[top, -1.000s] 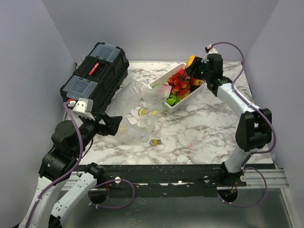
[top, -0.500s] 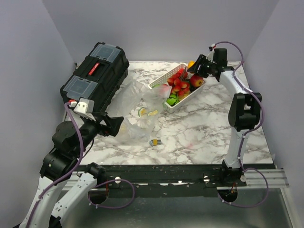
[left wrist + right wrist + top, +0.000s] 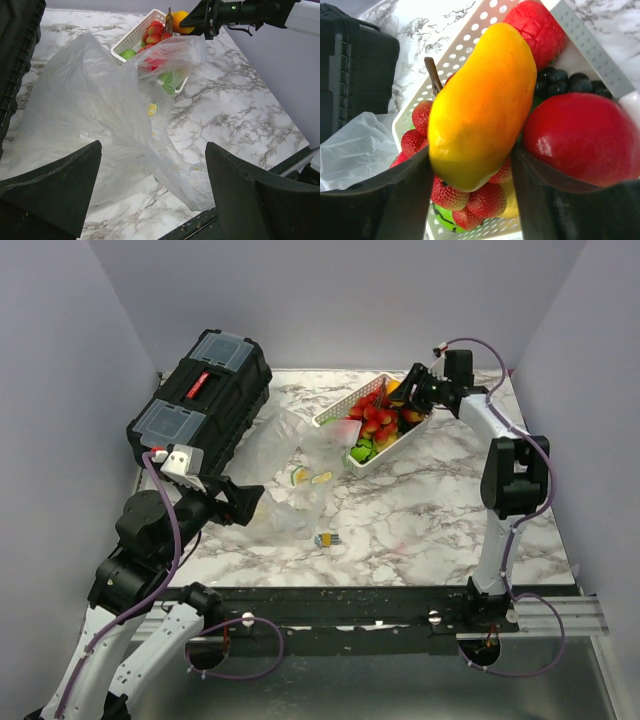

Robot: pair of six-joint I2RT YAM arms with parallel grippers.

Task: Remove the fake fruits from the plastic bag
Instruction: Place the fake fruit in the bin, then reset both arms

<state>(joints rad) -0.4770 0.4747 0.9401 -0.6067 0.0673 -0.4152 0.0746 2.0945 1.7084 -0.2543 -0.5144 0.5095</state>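
- mango [image 3: 480, 100]: one, yellow-orange. It is between the opening right fingers [image 3: 410, 392] over the far end of the white basket [image 3: 352, 400]. Its long axis runs slantwise in the right wrist view, from lower left to upper right, with a brown stem on its left side.
- The overhead view shows only a sliver of the mango past the fingers. The right wrist view shows it full length.
- Basket contents: one red apple [image 3: 582, 137], one cluster of dark grapes [image 3: 560, 80], at least five strawberries [image 3: 449, 196], and green pieces [image 3: 362, 450] at the near end.
- plastic bag [image 3: 285, 455]: one, clear and crumpled. It lies on the bench [image 3: 440, 500] between the black toolbox [image 3: 200, 395] and the basket, with its long axis running near-left to far-right.
- The left wrist view shows the bag's far edge lapping over the basket's near end. The overhead view shows this less clearly.
- citrus slices [image 3: 311, 477]: two, side by side inside the bag.
- One small yellow piece [image 3: 325, 539] lies loose on the bench, just in front of the bag. I cannot tell what kind it is.
- left fingers [image 3: 243, 505]: spread wide and gripping nothing, at the bag's near-left corner.
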